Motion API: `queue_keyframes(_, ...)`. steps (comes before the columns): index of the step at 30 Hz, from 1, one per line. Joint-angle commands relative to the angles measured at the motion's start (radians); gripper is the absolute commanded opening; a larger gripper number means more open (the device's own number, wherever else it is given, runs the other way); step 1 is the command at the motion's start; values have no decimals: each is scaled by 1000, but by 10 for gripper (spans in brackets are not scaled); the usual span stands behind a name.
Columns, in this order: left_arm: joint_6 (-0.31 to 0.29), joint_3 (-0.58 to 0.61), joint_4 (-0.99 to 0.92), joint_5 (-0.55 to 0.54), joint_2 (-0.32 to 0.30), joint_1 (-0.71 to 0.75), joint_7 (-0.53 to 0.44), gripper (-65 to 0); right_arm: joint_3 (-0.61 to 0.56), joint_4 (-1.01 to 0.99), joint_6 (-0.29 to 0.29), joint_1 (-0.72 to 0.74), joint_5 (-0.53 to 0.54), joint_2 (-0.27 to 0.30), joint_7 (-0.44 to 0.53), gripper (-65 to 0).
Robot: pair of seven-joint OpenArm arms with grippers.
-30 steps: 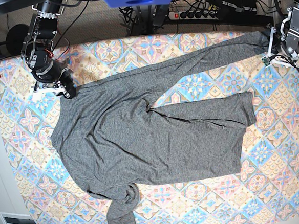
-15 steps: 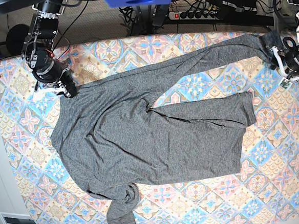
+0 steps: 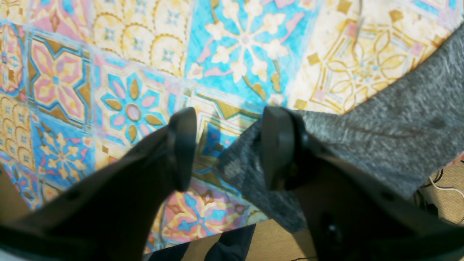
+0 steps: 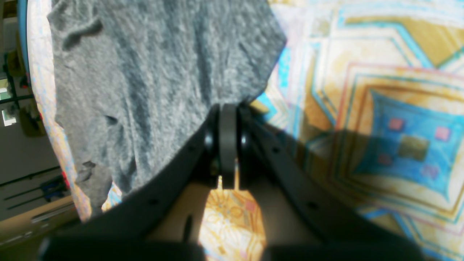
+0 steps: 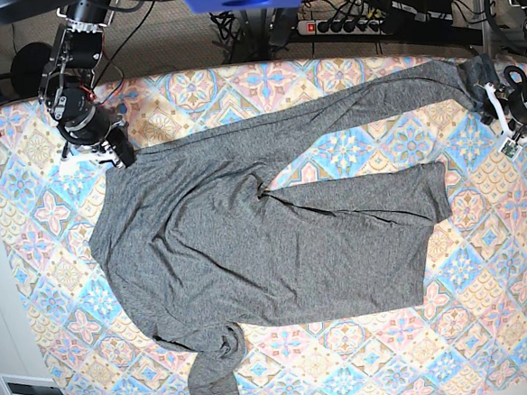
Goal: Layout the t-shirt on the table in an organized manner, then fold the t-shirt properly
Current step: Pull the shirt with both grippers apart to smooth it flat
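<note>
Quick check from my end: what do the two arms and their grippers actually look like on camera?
Both are black. The left gripper has two thick matte-black fingers with flat, rounded-tip pads, on broad black brackets with small screw holes. The right gripper has the same black fingers and brackets. From the base view, white parts sit at each wrist and dark cables trail from the arms.
</note>
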Motion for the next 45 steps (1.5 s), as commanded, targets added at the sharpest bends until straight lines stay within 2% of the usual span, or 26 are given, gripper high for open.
queue_keyframes(1,5,-15,11,-3,-25,-5,-9,-363,5,-12,3,4,-1,12,1,-650)
queue_keyframes(6,5,-13,11,-3,-25,-5,-9,-363,5,-117,3,108,-1,20,-2,-650)
queue_keyframes(7,5,-13,11,-3,-25,-5,-9,-363,3,-135,3,119,-1,35,0,-650)
queue_keyframes(9,5,-12,11,-3,-25,-2,-9,-363,2,-161,3,125,-1,59,0,-650)
queue_keyframes(20,5,-13,11,-3,-22,-4,-9,-363,5,-172,3,125,-2,98,1,-650)
queue_keyframes(28,5,-15,11,3,41,-7,-15,-362,7,-172,3,125,-2,147,3,-650)
queue_keyframes(36,5,-15,10,6,85,-45,-14,-362,10,-172,3,125,-4,170,4,-650)
queue_keyframes(45,5,-15,8,4,98,-62,-15,-362,114,-172,3,113,-4,171,7,-650)
